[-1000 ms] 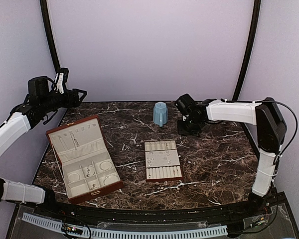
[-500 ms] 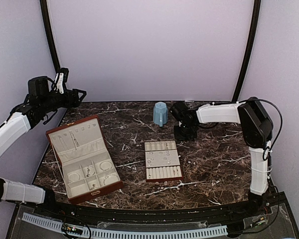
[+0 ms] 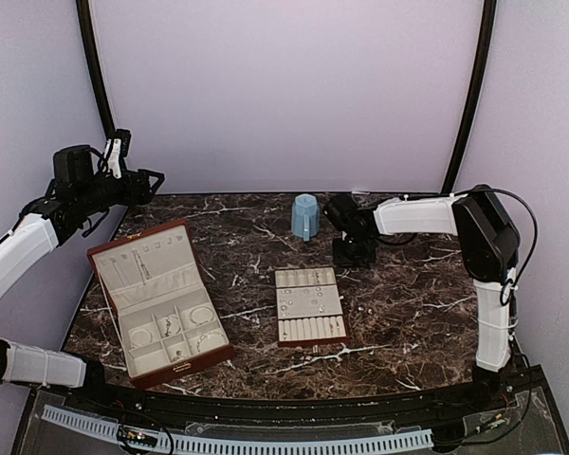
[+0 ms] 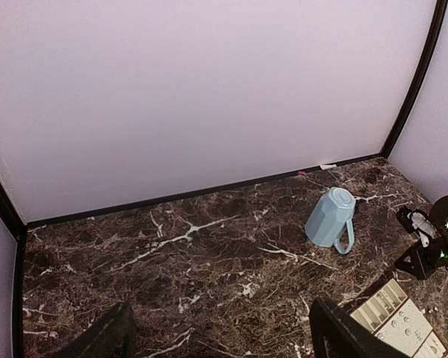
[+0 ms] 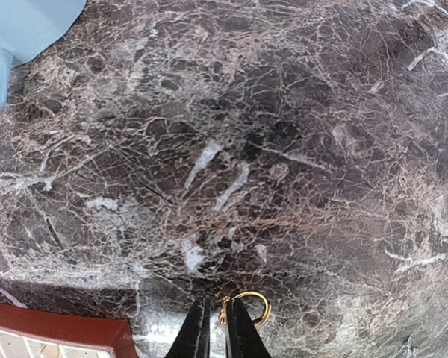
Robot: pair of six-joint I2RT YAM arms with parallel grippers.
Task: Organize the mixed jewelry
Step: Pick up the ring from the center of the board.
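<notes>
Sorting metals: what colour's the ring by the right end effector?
Gold-coloured ring, clearest in right wrist view.

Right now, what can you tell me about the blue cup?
The mug is pale blue with faceted sides and a loop handle turned toward the near edge. It looks like ceramic or plastic. It stands on end near the far edge of the dark marble table, touching nothing else. Its mouth faces down.

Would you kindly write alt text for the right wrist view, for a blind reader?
The right claw, its fingertips nearly together, is poised over the edge of a small gold-coloured hoop lying on the dark marble table. A light blue mug shows at the top left corner, a reddish-brown tray corner at the bottom left.
</notes>
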